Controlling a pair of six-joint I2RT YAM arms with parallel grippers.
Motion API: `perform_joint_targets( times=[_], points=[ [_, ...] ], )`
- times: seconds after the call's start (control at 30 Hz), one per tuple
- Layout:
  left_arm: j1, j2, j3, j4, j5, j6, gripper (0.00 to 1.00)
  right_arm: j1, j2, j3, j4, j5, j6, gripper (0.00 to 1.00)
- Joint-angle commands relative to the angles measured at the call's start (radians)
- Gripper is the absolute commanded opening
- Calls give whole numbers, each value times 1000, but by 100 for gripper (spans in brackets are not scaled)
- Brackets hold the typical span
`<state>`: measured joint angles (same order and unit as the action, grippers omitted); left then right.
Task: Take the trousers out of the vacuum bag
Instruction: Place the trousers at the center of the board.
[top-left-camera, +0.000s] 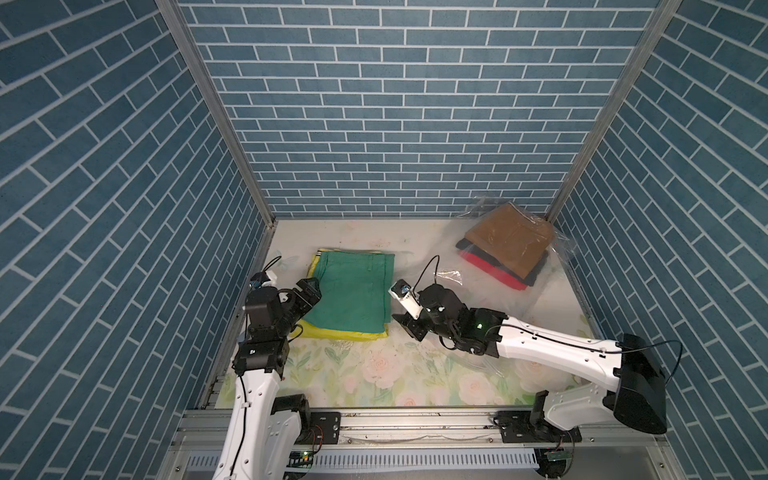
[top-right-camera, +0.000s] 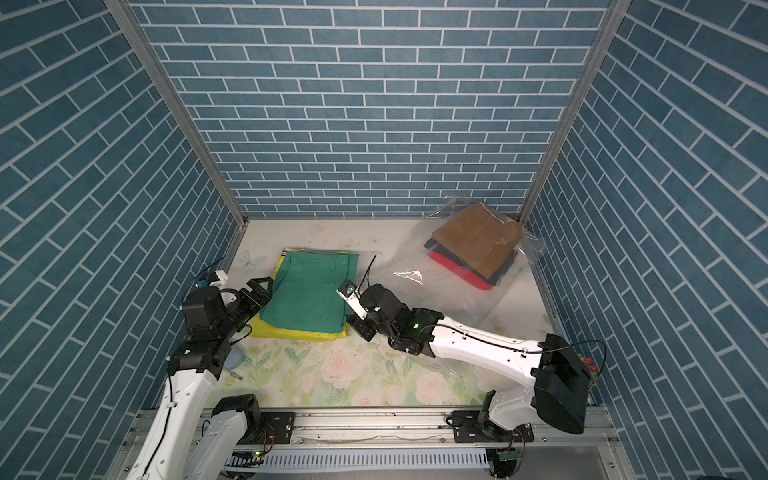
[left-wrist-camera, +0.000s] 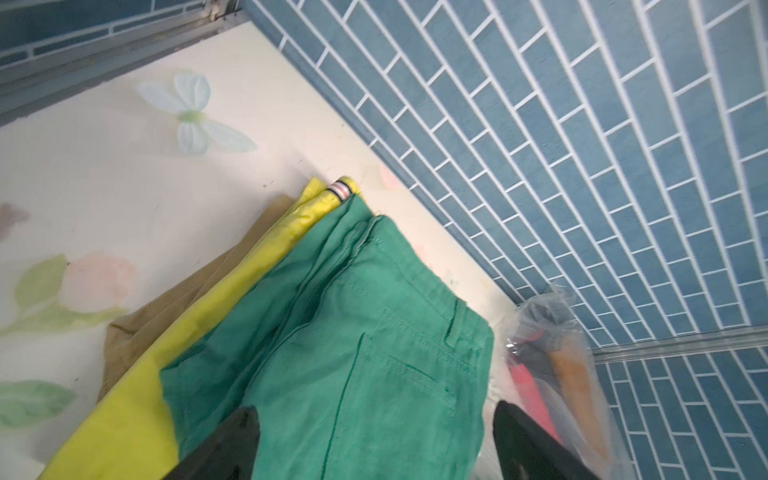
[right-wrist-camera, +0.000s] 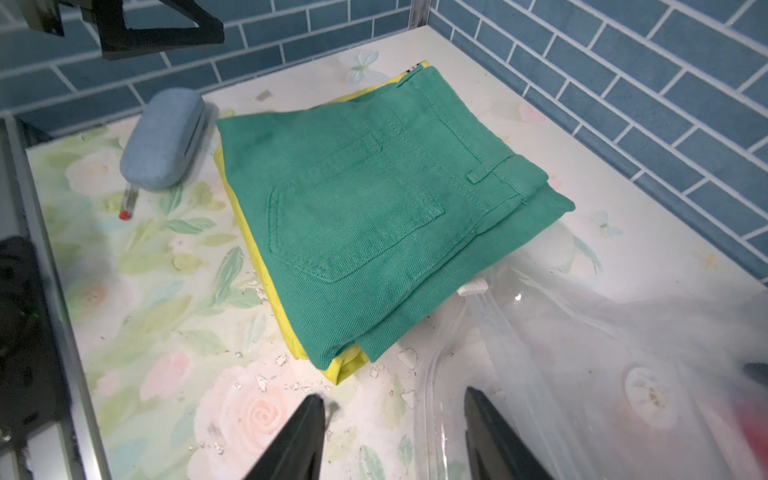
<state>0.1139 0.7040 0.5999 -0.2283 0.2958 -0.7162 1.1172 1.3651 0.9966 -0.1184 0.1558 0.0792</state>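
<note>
- Three walls (top-left-camera: 395, 104) papered in a blue brick pattern with pale joints box the place in, with bare metal posts in the back corners.
- The table (top-left-camera: 374, 374) is covered in a smooth sheet printed with washed-out roses and green leaves. It is scuffed and flecked near the front, where a metal rail (top-left-camera: 415, 424) carries both arm bases.
- The vacuum bag (top-left-camera: 498, 299) is clear, crinkly plastic sprawling from the back right corner toward the middle. Its open mouth faces the cloth stack, and the zip strip has a small white slider (right-wrist-camera: 473, 286).
- Inside the bag, deep in that corner, there's a folded pile of trousers: a mustard-brown pair (top-left-camera: 509, 237) on top, something black under it, and a red pair (top-left-camera: 494, 270) at the bottom.
- Out of the bag, on the left half of the table, lies a second flat stack. A green twill pair (top-left-camera: 353, 291) with a stitched pocket is on top and a lime-yellow pair (top-left-camera: 332, 332) is beneath. A ribbed khaki pair (left-wrist-camera: 166, 316) peeks out lowest in the left wrist view.
- The left gripper (top-left-camera: 309, 291) is at the stack's left edge, its black jaws spread wide with nothing pinched.
- The right gripper (top-left-camera: 409, 328) is just right of the stack's near corner, at the bag's mouth. Its jaws are parted and hold nothing.
- A grey-blue oval case (right-wrist-camera: 164, 139) in a fabric-like finish lies just beside the stack.
- A striped waistband end (left-wrist-camera: 340, 190) shows at the stack's far corner.
</note>
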Motion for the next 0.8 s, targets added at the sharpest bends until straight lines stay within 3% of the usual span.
perform_joint_targets(
  times=[0.0,0.1,0.3,0.57,0.63,0.77],
  points=[
    [5,0,21,64,115,-1,93,-14,-63,-50,35,45,158,57],
    [-3,26,-15,191,207,-46,93,-13,-130,-95,46,78,192,57],
    [-69,130,-41,294,189,-38,94,-13,-214,-128,3,114,207,57],
    [-166,343,123,79,-167,124,93,-13,-335,-197,-47,190,244,57],
    [-167,399,178,10,-251,171,88,-14,-363,-215,-67,205,250,57],
    [-166,502,263,-81,-317,254,82,-19,-414,-243,-105,228,255,58]
  ],
)
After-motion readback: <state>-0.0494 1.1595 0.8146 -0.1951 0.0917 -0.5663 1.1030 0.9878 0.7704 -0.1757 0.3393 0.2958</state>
